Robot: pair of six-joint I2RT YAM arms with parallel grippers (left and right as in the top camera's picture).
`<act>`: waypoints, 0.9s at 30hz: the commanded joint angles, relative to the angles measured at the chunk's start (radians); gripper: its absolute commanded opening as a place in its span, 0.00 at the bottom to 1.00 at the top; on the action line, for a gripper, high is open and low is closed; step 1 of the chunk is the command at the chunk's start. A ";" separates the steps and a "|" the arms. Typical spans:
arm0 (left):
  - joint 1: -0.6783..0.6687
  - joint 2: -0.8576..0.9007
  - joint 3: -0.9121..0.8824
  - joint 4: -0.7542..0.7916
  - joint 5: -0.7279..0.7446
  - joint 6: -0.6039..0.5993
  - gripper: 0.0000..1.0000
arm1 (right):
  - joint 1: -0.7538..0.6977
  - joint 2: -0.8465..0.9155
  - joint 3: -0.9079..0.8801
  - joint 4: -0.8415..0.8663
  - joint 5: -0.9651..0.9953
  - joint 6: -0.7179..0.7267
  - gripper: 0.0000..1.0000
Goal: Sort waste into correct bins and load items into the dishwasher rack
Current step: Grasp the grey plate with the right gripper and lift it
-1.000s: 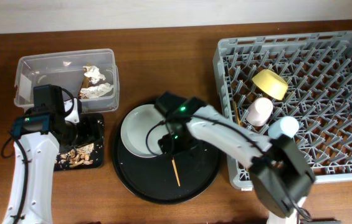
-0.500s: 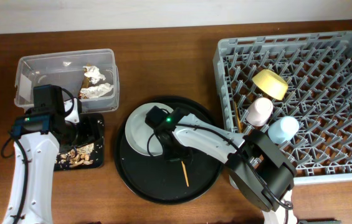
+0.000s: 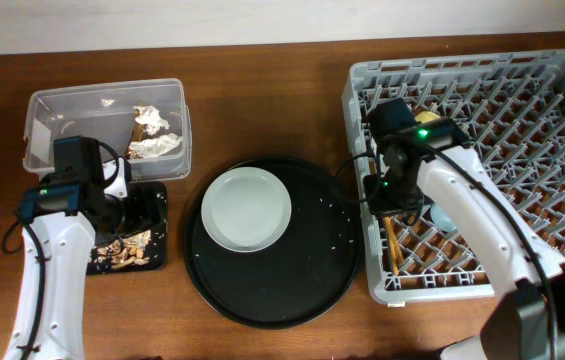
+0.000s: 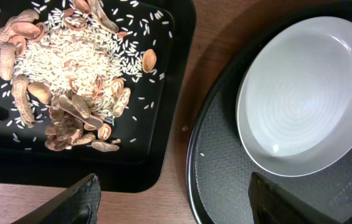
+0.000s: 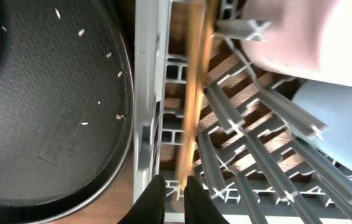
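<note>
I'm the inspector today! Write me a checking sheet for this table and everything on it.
Surface: brown wooden table.
Job's things: plate on the round black tray; tissue pieces in the clear tub; peanut shells and rice in the shallow black tray; blurred chopsticks, pink cup and blue cup in the rack.
Clutter: rice grains loose on the round tray.
Pincers: left pincer open, empty; right pincer over the rack's edge, grip unclear.
Cables: black cable looping near the left edge.
Surroundings: pale wall behind the table.
</note>
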 commanded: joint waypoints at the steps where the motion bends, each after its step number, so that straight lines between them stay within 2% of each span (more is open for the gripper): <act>1: 0.006 -0.013 0.001 -0.001 0.008 -0.006 0.75 | -0.004 0.013 0.002 0.006 -0.016 -0.029 0.18; 5: 0.006 -0.013 0.001 -0.001 0.008 -0.006 0.75 | -0.002 -0.091 0.101 0.017 -0.062 -0.024 0.26; 7: 0.006 -0.013 0.001 -0.001 0.007 -0.006 0.75 | 0.031 -0.086 0.114 0.157 -0.278 -0.025 0.47; 8: 0.006 -0.013 0.001 -0.001 0.008 -0.006 0.75 | 0.126 0.015 0.096 0.261 -0.278 -0.025 0.58; 10: 0.006 -0.013 0.001 -0.001 0.008 -0.006 0.75 | 0.195 0.176 0.096 0.366 -0.278 0.022 0.61; 13: 0.006 -0.013 0.001 0.000 0.008 -0.006 0.75 | 0.247 0.346 0.096 0.435 -0.282 0.079 0.61; 16: 0.006 -0.013 0.001 0.000 0.007 -0.006 0.75 | 0.266 0.441 0.096 0.457 -0.279 0.155 0.61; 18: 0.006 -0.013 0.001 0.000 0.008 -0.006 0.75 | 0.274 0.478 0.096 0.461 -0.308 0.160 0.47; 20: 0.006 -0.013 0.001 -0.001 0.008 -0.006 0.75 | 0.280 0.478 0.097 0.443 -0.305 0.160 0.12; 21: 0.006 -0.013 0.001 -0.001 0.008 -0.006 0.75 | 0.276 0.476 0.097 0.425 -0.304 0.169 0.04; 25: 0.006 -0.013 0.001 -0.001 0.008 -0.006 0.75 | 0.217 0.424 0.100 0.349 -0.291 0.175 0.04; 27: 0.006 -0.013 0.001 -0.001 0.008 -0.006 0.75 | 0.180 0.314 0.134 0.264 -0.155 0.174 0.04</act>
